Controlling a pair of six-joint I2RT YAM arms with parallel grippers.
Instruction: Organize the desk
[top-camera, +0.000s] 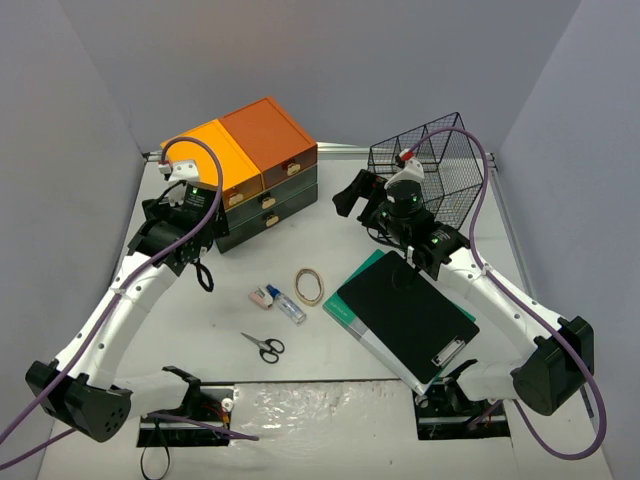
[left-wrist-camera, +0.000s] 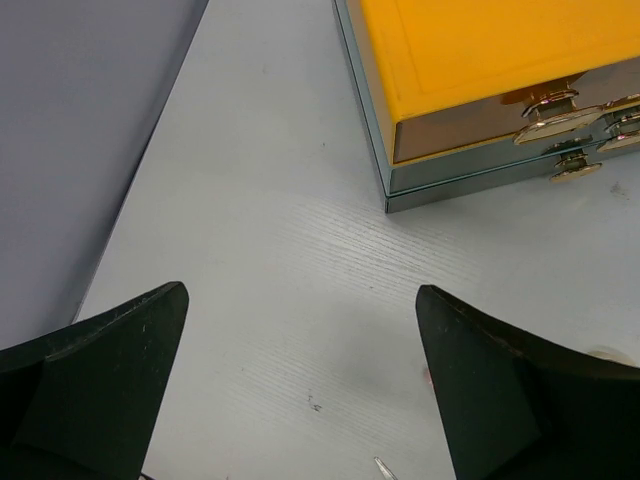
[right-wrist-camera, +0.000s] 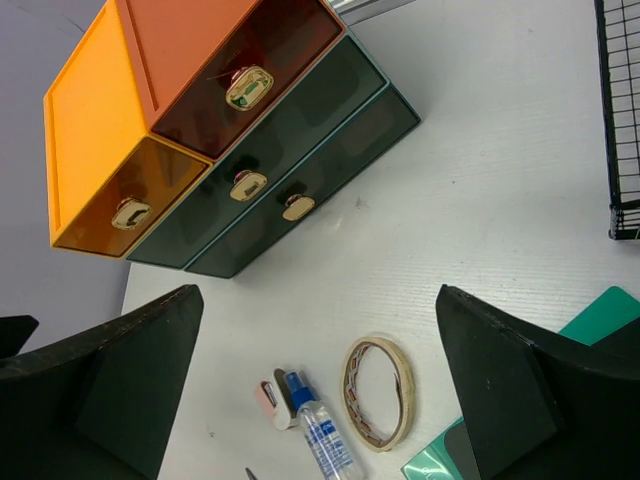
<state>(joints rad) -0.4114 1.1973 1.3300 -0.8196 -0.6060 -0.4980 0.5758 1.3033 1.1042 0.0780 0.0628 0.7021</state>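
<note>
**Both arms hovering empty, small stuff not sorted yet**

The desk (top-camera: 330, 350) fills the top view. The drawer chest (top-camera: 250, 170) is at 11 o'clock, the clipboard stack (top-camera: 405, 312) at 4 and the wire basket (top-camera: 430, 160) at 1. The loose bits sit near the middle: tape roll (top-camera: 310, 286), scissors (top-camera: 264, 346) and bottle (top-camera: 291, 306). The left gripper (left-wrist-camera: 300, 295) has its fingers spread wide over bare desk just off the chest's corner, holding nothing. The right gripper (right-wrist-camera: 318, 295) is spread and empty too, looking down on the tape and bottle. My guess is a small-item pick comes next. I'd drop straight down, straddle one wall of the tape ring rather than the whole loop, and stay clear of the bottle just beside it at its 7 o'clock.
</note>
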